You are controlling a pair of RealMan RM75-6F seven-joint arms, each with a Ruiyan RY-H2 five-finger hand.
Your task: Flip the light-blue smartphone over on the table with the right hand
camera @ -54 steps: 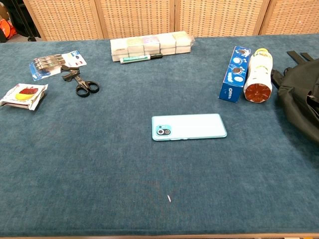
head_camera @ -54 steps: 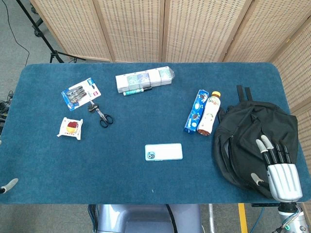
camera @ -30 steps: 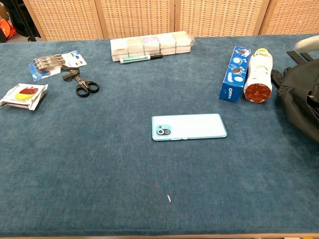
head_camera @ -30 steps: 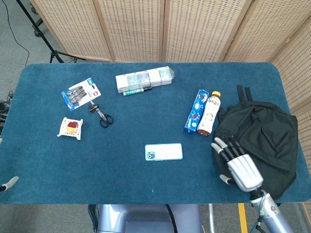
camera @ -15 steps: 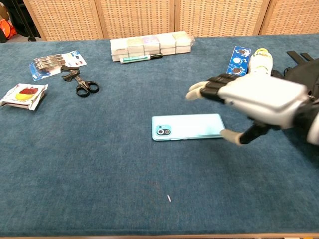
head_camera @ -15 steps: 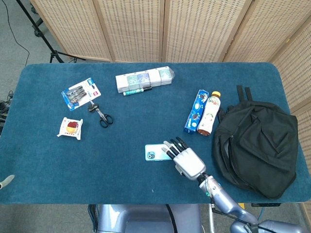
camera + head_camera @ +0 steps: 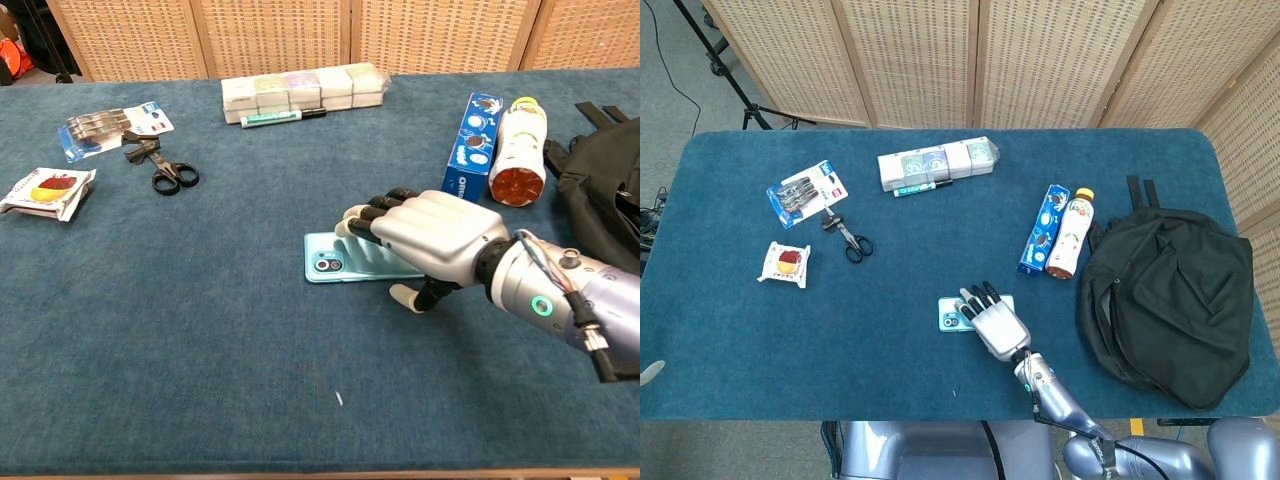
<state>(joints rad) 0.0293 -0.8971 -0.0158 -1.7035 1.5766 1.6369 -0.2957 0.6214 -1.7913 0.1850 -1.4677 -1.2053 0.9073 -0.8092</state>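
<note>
The light-blue smartphone (image 7: 322, 264) lies flat on the blue table, camera side up, with its lens end to the left. Only that left end (image 7: 948, 318) and a bit of the far right corner show in the head view. My right hand (image 7: 430, 235) lies over the phone's middle and right part, its fingers (image 7: 365, 218) stretched across toward the far edge. The thumb (image 7: 405, 294) hangs at the near edge, close to the cloth. From the head view the hand (image 7: 992, 320) covers most of the phone. A pale tip of my left hand (image 7: 648, 372) shows at the table's left front edge.
A black backpack (image 7: 1165, 290) fills the right side. An Oreo box (image 7: 470, 148) and a lying bottle (image 7: 520, 150) sit behind and right of the phone. Scissors (image 7: 848, 238), a snack packet (image 7: 786, 264), a blister pack (image 7: 805, 192) and a row of boxes (image 7: 935, 162) lie further left and back.
My right hand came from above the backpack leftward across the table and lowered onto the phone. The phone has not moved.
</note>
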